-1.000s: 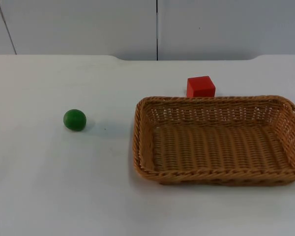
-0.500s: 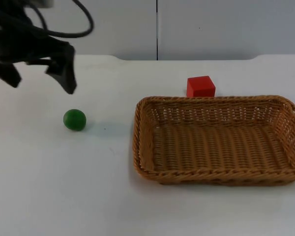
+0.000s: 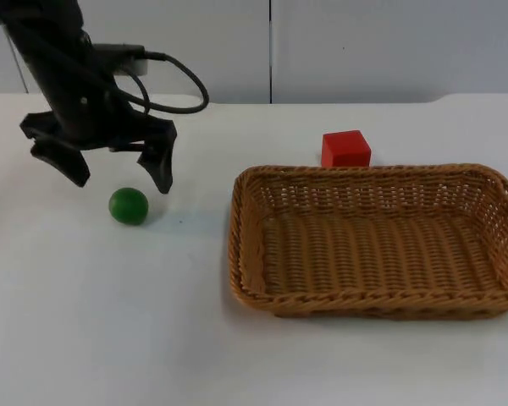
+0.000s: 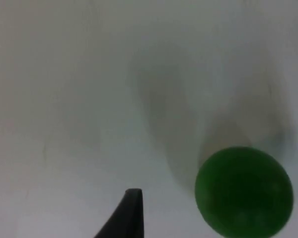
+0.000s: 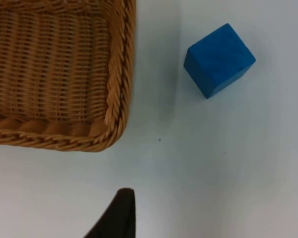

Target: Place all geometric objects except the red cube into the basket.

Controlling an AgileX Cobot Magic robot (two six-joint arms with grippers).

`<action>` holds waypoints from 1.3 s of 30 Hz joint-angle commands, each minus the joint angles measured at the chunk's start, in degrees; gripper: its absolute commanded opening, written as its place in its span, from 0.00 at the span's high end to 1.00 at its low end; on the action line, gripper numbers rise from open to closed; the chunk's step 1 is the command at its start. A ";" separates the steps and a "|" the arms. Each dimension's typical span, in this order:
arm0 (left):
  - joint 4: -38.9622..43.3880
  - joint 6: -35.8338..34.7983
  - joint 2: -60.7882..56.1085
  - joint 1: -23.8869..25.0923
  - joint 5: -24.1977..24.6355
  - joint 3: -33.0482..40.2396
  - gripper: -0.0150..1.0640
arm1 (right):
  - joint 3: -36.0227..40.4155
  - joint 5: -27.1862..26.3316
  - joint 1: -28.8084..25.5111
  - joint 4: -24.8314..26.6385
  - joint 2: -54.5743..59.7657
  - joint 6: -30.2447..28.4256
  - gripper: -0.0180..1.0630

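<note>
Hovering at the green ball's (image 3: 129,205) 12 o'clock, left gripper (image 3: 114,173) jaws are spread, basket (image 3: 245,254) unfilled, blue cube (image 5: 219,60) also left.

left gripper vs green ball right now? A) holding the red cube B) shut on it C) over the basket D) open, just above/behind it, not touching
D: in the top view the left gripper has its fingers spread wide, and the green ball lies free on the table just in front of them.
</note>
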 commanded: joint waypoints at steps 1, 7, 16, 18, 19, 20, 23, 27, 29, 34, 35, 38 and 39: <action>0.12 -1.22 1.88 -0.45 -0.14 -0.52 0.01 | -0.48 -0.34 -0.32 -0.32 0.00 -0.26 0.01; -0.03 -2.15 3.72 -0.45 -0.37 -0.52 0.01 | -0.48 -0.34 -0.32 -0.32 0.00 -0.26 0.01; -0.30 -2.96 3.86 -0.45 -2.25 -0.52 0.51 | -0.48 -0.56 -0.32 -0.32 0.00 -0.26 0.01; -0.30 -6.14 3.75 -0.45 -0.36 -1.22 0.86 | -0.48 -0.56 -0.32 -0.32 0.00 -0.26 0.01; -0.30 -6.14 3.52 -0.45 1.42 -1.81 0.97 | -0.48 -0.56 -0.32 -0.32 0.00 -0.26 0.01; -0.30 -6.14 3.33 -0.45 2.31 -2.14 0.99 | -0.48 -0.56 -0.32 -0.32 0.00 -0.26 0.01; 0.17 -3.43 0.65 -0.57 5.74 -2.68 0.99 | -0.48 -0.27 -0.32 -0.32 0.00 -0.26 0.01; 3.16 0.11 -4.95 -0.57 10.02 -2.68 0.99 | -0.48 -0.27 -0.32 -0.32 0.00 -0.26 0.01; 6.69 0.11 -8.89 -0.57 12.98 -2.68 0.99 | -0.48 -0.27 -0.32 -0.32 0.00 -0.26 0.01; 7.78 2.65 -16.50 -0.57 19.05 -2.68 0.99 | -0.48 -0.04 -0.32 -0.32 0.00 -0.26 0.01; 7.78 2.65 -16.50 -0.57 19.05 -2.68 0.99 | -0.48 -0.04 -0.32 -0.32 0.00 -0.26 0.01; 7.29 2.92 -19.75 -0.57 19.20 -2.68 0.99 | -0.48 -0.04 -0.32 -0.32 0.00 -0.26 0.01; 7.13 2.92 -20.59 -0.57 19.08 -2.68 0.99 | -0.48 -0.04 -0.32 -0.32 0.00 -0.26 0.01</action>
